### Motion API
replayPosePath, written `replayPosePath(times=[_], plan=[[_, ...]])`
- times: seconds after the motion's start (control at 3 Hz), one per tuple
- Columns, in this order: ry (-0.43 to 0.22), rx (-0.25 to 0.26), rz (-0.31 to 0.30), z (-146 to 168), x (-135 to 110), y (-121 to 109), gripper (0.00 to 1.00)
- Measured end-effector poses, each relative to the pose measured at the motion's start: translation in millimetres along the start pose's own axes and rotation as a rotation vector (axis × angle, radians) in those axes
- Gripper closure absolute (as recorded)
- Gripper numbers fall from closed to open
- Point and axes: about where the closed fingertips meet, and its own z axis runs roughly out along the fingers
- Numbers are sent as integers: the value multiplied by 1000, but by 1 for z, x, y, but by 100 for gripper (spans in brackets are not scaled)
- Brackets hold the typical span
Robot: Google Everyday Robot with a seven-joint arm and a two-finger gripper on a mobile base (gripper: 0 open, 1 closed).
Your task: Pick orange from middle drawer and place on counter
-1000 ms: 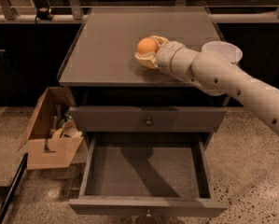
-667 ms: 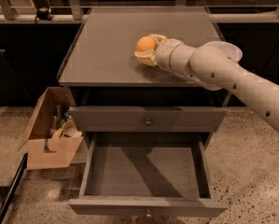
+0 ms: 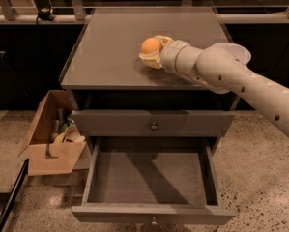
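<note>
Claw [image 3: 153, 50] releases orange [image 3: 151, 45] over counter [image 3: 110, 42], barely moved.

No text, label, brand, number or sign can be read on anything in view. The surface [image 3: 110, 42], the open middle drawer [image 3: 151, 180], the drawer front [image 3: 134, 123] above it and the cardboard box [image 3: 50, 157] on the floor all show plain, unmarked faces. The robot's hand [image 3: 151, 49], also unmarked, is over the right part of the surface with its fingers [image 3: 149, 60] opening around the orange [image 3: 150, 45].
</note>
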Motion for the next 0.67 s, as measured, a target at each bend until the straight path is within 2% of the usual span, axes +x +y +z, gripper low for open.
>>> replayPosePath(times=[0.33,0.67], plan=[[0,0,0,0,0,0,27],[0,0,0,0,0,0,4]])
